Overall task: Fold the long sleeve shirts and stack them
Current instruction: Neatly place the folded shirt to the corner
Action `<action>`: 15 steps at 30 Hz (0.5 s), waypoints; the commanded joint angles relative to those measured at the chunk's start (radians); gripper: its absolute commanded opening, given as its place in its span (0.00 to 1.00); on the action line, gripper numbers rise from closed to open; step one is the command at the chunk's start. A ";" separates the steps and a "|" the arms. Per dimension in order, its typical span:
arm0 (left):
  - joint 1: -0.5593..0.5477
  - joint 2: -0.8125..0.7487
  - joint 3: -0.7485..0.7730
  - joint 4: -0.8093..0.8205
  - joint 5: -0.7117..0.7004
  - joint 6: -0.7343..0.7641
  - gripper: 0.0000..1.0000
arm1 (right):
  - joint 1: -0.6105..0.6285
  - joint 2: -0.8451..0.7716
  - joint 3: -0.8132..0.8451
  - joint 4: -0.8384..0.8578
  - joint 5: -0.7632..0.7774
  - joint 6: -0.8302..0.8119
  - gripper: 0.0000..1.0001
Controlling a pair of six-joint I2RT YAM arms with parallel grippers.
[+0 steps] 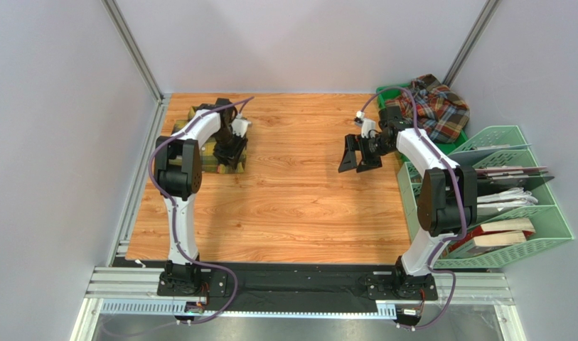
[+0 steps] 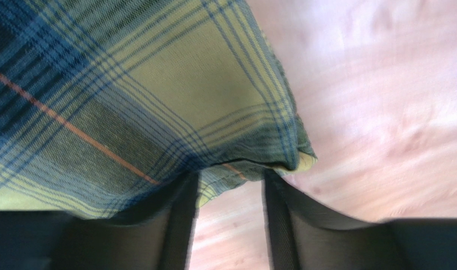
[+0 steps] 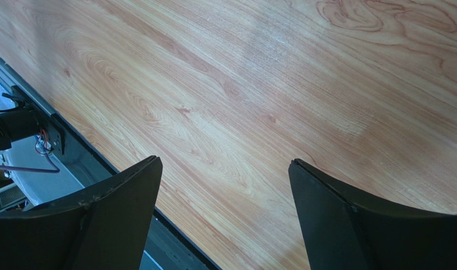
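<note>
The yellow check shirt lies folded at the far left of the table. The left gripper straddles its corner, fingers narrow; whether they pinch the cloth cannot be told. The right gripper hangs above the table right of centre, fingers wide, holding nothing. The red check shirt lies crumpled in the green tray at far right.

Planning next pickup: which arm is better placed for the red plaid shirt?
Right: right fingers, open and empty, sit near the red plaid shirt on the green tray; left fingers straddle the yellow plaid shirt.
</note>
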 commanded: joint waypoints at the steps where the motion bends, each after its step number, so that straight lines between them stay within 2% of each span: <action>1: 0.054 0.015 0.110 0.084 0.039 -0.132 0.60 | -0.005 -0.025 0.020 0.005 0.001 -0.018 0.90; 5: 0.056 -0.116 0.038 0.137 -0.019 -0.176 0.71 | -0.005 -0.042 0.014 0.005 0.008 -0.027 0.91; 9: 0.051 -0.289 -0.084 0.137 -0.020 -0.226 0.74 | -0.007 -0.053 0.002 0.006 0.002 -0.019 0.91; 10: 0.048 -0.308 -0.139 0.144 -0.025 -0.230 0.75 | -0.007 -0.053 0.002 0.008 0.001 -0.018 0.91; 15: 0.050 -0.299 -0.215 0.121 -0.073 -0.260 0.77 | -0.008 -0.044 0.008 0.008 -0.002 -0.013 0.91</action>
